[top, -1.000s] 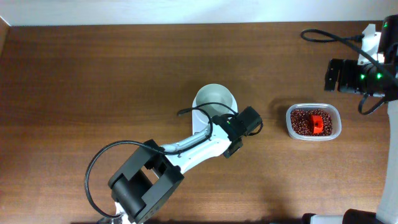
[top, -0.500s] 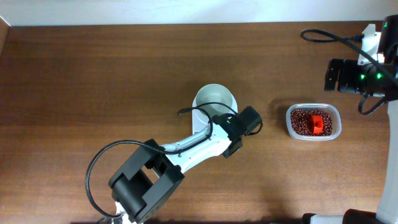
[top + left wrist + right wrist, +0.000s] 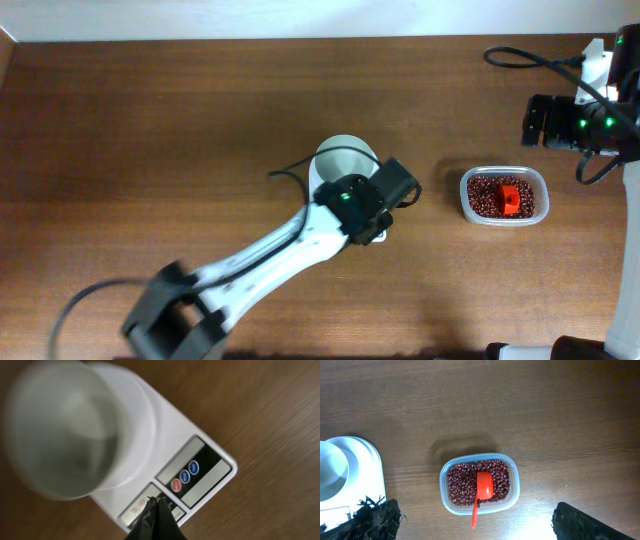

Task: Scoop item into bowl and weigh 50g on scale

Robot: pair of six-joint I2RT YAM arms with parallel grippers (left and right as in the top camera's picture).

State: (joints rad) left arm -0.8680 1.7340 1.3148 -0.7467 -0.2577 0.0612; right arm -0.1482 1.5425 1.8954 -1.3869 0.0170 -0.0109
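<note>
The small white bowl (image 3: 345, 155) stands on the white scale (image 3: 316, 178). In the left wrist view the bowl (image 3: 60, 425) is blurred and sits on the scale (image 3: 150, 435). My left gripper (image 3: 156, 501) is shut and empty, with its tips over the scale's front panel, just beside the round buttons (image 3: 185, 476). In the overhead view it (image 3: 372, 208) covers most of the scale. The dark red beans (image 3: 462, 482) fill a clear tub (image 3: 479, 507) with an orange-red scoop (image 3: 484, 486) lying in them. My right gripper (image 3: 475, 512) is open wide, high up beyond the tub's far side.
The tub (image 3: 504, 196) lies right of the scale on the brown wooden table (image 3: 150, 120). The right arm (image 3: 575, 125) hangs over the table's far right edge, with a black cable (image 3: 520, 58) behind it. The scale's edge (image 3: 365, 467) shows in the right wrist view.
My left arm has swung: its lower links have shifted and blur with motion, and the wrist has moved slightly up and left over the scale. The right arm, tub and scoop have not moved.
</note>
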